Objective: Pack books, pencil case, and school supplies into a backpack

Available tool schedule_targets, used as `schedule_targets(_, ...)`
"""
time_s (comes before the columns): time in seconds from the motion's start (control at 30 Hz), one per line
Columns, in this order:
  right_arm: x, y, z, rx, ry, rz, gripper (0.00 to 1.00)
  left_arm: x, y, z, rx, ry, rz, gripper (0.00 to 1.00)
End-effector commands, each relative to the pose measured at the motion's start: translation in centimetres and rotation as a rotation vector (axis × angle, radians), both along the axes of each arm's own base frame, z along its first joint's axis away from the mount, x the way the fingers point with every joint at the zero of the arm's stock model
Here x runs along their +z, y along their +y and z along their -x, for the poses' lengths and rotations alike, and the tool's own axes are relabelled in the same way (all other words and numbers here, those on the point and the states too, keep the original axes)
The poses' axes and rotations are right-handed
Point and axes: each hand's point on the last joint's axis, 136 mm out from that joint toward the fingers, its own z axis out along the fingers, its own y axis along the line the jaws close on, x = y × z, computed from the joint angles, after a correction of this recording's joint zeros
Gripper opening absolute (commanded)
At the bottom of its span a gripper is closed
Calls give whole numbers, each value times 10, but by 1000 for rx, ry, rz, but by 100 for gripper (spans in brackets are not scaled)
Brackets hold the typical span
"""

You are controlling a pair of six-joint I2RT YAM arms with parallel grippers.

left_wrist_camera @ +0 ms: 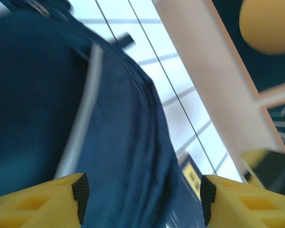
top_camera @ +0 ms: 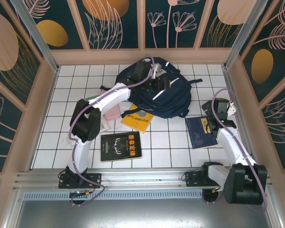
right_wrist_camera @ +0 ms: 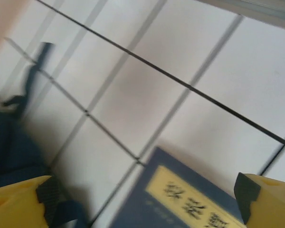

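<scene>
- The navy backpack [top_camera: 173, 97] lies at the back centre of the white tiled table [top_camera: 171, 149], its white stripes and dark straps showing; the left wrist view shows its blue fabric [left_wrist_camera: 118, 128] and a pale stripe, blurred.
- An orange-yellow book [top_camera: 137, 119] lies flat against the backpack's near edge. A black book [top_camera: 120, 146] with an orange title lies nearer the arm bases.
- A blue book [top_camera: 201, 133] rests flat to the right, close to the backpack; the right wrist view shows its yellowish title label [right_wrist_camera: 180, 204].
- The left arm bends at the elbow and stretches forward, placing the left gripper [top_camera: 154, 72] over the backpack's top. Its yellow fingers [left_wrist_camera: 42, 202] are spread apart with nothing between them; the fabric, tiles and part of the blue book lie beyond.
- The right arm rises from its base and angles inward, with the right gripper [top_camera: 219, 110] hanging above the blue book's far end. Its jaws gape wide and grasp nothing, framing the tiles and the book's corner.
</scene>
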Motion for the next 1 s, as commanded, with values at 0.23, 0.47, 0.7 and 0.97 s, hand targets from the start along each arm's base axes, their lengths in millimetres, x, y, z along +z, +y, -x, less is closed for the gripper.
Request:
schedule_targets(0.23, -59, -28, -1, -63, 120, -31, 98, -43, -9, 101, -137, -4, -66, 66)
schedule_targets(0.47, -88, 39, -13, 196, 175, -175, 95, -60, 14, 130, -144, 24, -77, 66)
schedule_targets(0.7, -85, 132, 30, 375, 177, -350, 93, -69, 41, 145, -121, 22, -135, 67)
schedule_targets(0.97, -62, 218, 75, 736, 180, -501, 90, -93, 56, 151, -107, 45, -208, 68)
